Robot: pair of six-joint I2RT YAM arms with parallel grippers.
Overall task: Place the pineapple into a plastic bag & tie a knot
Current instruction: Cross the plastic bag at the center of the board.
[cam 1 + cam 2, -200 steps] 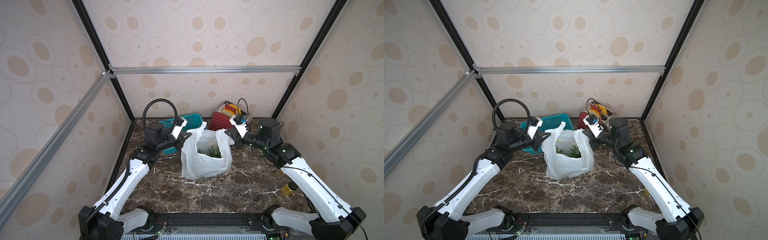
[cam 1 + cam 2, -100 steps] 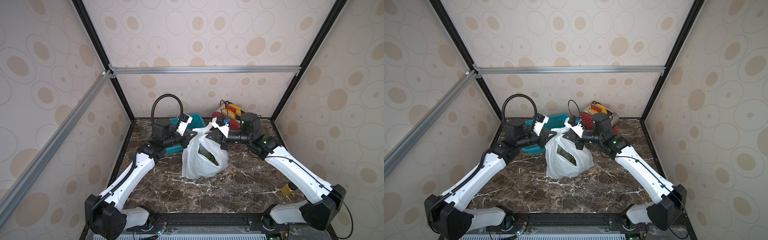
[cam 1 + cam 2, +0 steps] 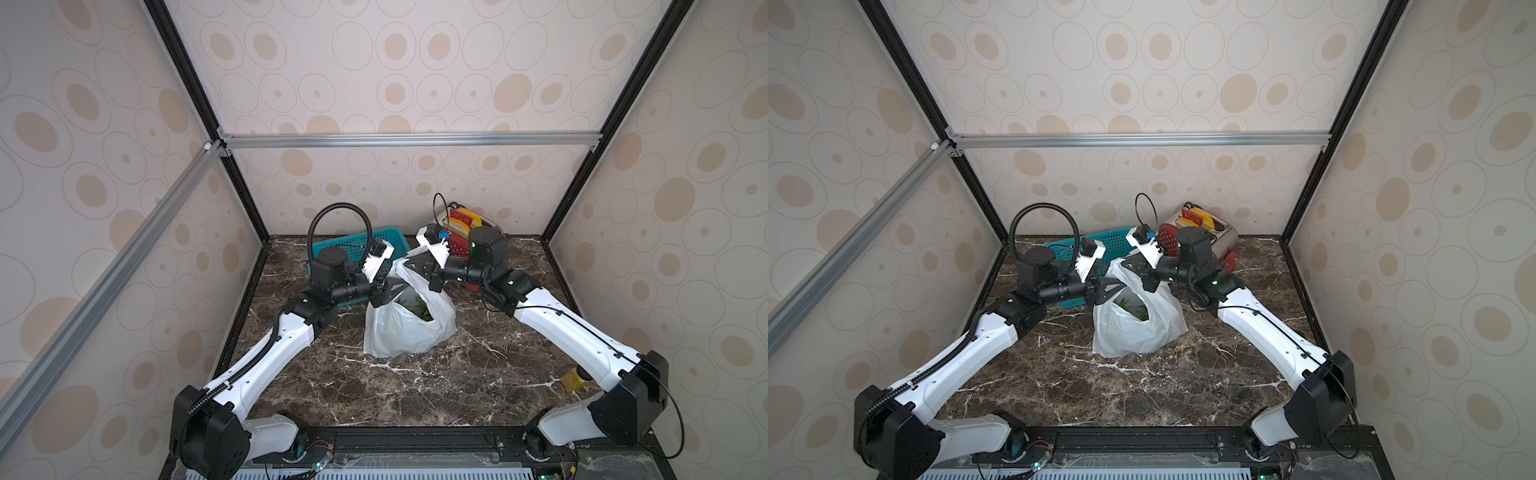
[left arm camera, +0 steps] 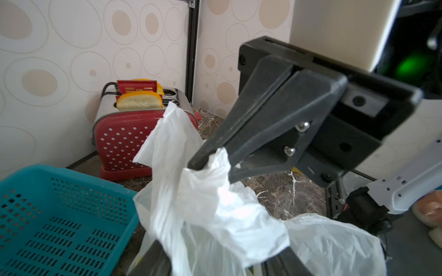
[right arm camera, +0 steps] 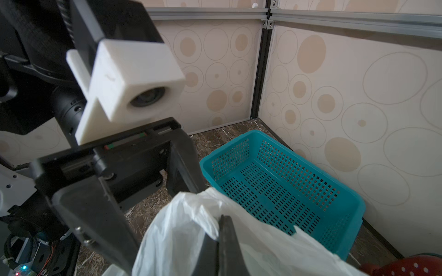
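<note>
Plastic bag (image 3: 409, 332), handle pinched by right gripper (image 4: 199, 163)

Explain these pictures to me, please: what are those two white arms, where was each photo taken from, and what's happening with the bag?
Those are two robot arms on a marble table, each ending in a two-fingered gripper. Two pictures look down from overhead; the other two come from cameras on the arms' wrists. Between the arms stands a white plastic bag with green leaves showing inside. The right gripper is shut, pinching the bag's handle; the left gripper is open at the bag's mouth. Behind stand a teal basket and a red toaster holding bread slices.
</note>
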